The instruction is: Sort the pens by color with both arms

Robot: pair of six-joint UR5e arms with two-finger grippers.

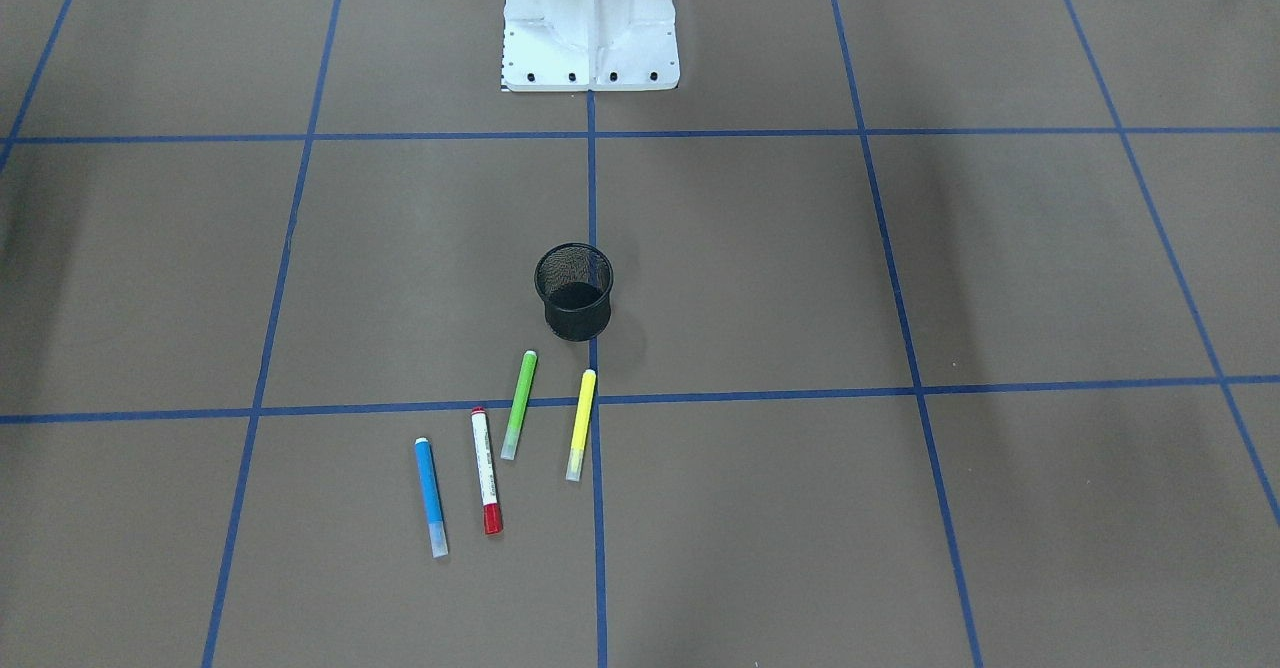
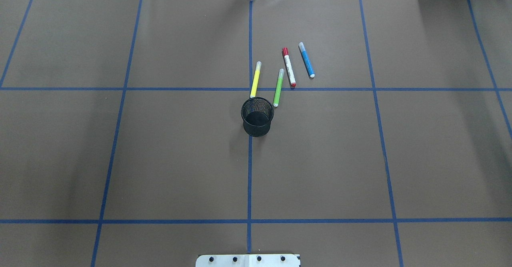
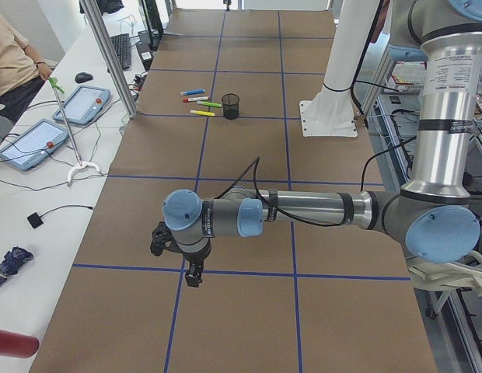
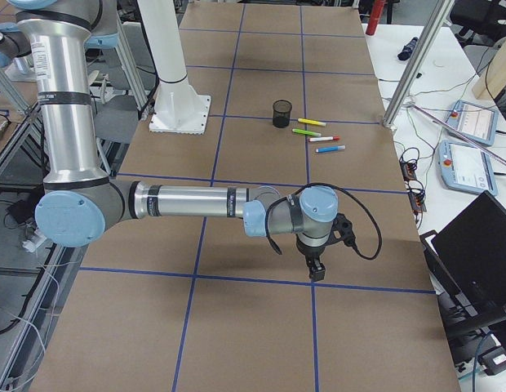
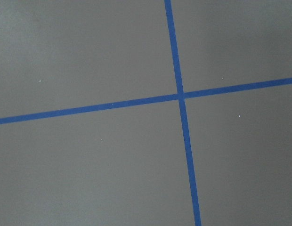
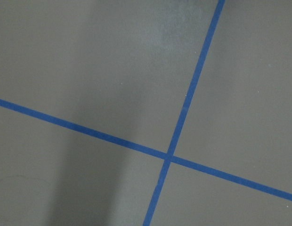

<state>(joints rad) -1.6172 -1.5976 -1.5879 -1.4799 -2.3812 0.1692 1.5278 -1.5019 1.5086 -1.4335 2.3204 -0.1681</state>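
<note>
Overhead exterior: yellow pen, green pen, red-capped pen and blue pen lie near the black mesh cup. I cannot tell how wide my left gripper or right gripper stands.

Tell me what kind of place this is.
Most likely a robotics lab workcell: left arm and right arm over a table gridded with blue tape, tablets on a side bench.

My brown, blue-taped table bears 1 black mesh cup, my white pedestal, a yellow pen, green pen, red-capped pen, blue pen.
</note>
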